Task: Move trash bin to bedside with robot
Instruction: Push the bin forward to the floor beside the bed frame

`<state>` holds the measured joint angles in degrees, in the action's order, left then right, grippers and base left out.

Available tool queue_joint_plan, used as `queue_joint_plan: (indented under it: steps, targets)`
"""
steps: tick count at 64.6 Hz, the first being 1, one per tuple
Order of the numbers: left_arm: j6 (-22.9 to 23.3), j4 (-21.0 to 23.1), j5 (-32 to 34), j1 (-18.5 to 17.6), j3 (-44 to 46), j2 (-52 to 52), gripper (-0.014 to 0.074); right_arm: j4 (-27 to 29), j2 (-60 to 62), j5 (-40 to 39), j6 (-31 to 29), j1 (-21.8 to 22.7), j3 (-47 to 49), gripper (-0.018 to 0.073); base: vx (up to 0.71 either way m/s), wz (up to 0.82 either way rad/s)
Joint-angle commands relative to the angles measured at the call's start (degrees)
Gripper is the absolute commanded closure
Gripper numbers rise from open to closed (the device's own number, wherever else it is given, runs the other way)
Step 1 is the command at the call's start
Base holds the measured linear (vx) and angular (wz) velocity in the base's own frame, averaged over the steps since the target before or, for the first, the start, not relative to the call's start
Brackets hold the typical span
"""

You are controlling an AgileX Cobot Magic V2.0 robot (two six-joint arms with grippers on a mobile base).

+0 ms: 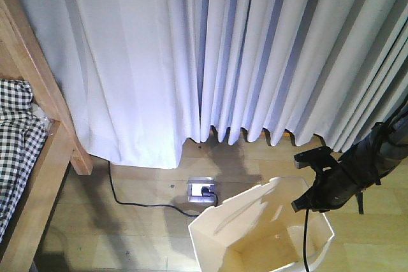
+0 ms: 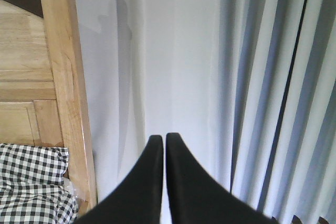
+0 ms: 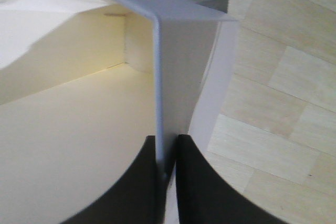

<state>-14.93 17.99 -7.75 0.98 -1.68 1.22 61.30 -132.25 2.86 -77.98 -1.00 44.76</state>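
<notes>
Front-facing view: white pleated curtain (image 1: 191, 49) hangs across the back down to a wooden floor (image 1: 127, 240). The bed (image 1: 44, 170), with a light wooden frame and black-and-white checked bedding (image 1: 16, 138), fills the left edge. A floor socket (image 1: 203, 190) with a black cable (image 1: 127, 203) lies near the curtain hem. The trash bin (image 1: 220, 224), white with a cream interior, sits at lower centre-right, just in front of the socket and well apart from the bed; its base is cut off by the frame edge. The right gripper (image 1: 299, 206), on a slim black arm, meets the bin's right rim. Left wrist view: the left gripper (image 2: 160, 138) is pressed together with nothing between its tips, facing the curtain, with the bed post and checked bedding at left. Right wrist view: the right gripper pinches the bin's thin wall at the rim, cream interior to the left, wooden floor to the right.
</notes>
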Motion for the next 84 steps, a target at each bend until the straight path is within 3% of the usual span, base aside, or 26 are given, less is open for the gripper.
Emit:
queue_joint_plan:
  steps: [1, 10, 24, 42, 54, 66, 84]
  targets:
    - [0.10, 0.57, 4.44, -0.30, -1.17, 0.43, 0.0603, 2.09, 3.96, -2.11, 1.23, 0.23, 0.59, 0.0562, 0.00, 0.00]
    - [0.10, 0.57, 4.44, -0.30, -1.17, 0.43, 0.0603, 3.34, 3.96, -2.86, 1.80, 0.23, 3.65, 0.0562, 0.00, 0.00]
    - [0.10, 0.57, 4.44, -0.30, -1.17, 0.43, 0.0603, 3.41, -0.39, 9.18, 1.80, 0.23, 12.30, 0.0562, 0.00, 0.00]
    - [0.10, 0.57, 4.44, -0.30, -1.17, 0.43, 0.0603, 8.99, -8.63, 13.98, -0.89, 0.23, 20.89, 0.0562, 0.00, 0.00]
    - [0.10, 0.57, 4.44, -0.30, -1.17, 0.43, 0.0603, 19.32, -13.15, 19.43, -8.07, 1.25, 25.04, 0.0562, 0.00, 0.00]
    - [0.10, 0.57, 4.44, -0.30, -1.17, 0.43, 0.0603, 33.76, -16.32, 30.30, -18.55, 7.00, 26.36, 0.0562, 0.00, 0.00]
    - [0.10, 0.57, 4.44, -0.30, -1.17, 0.43, 0.0603, 34.77, -21.18, 37.75, -20.70, 8.20, 30.83, 0.0562, 0.00, 0.00]
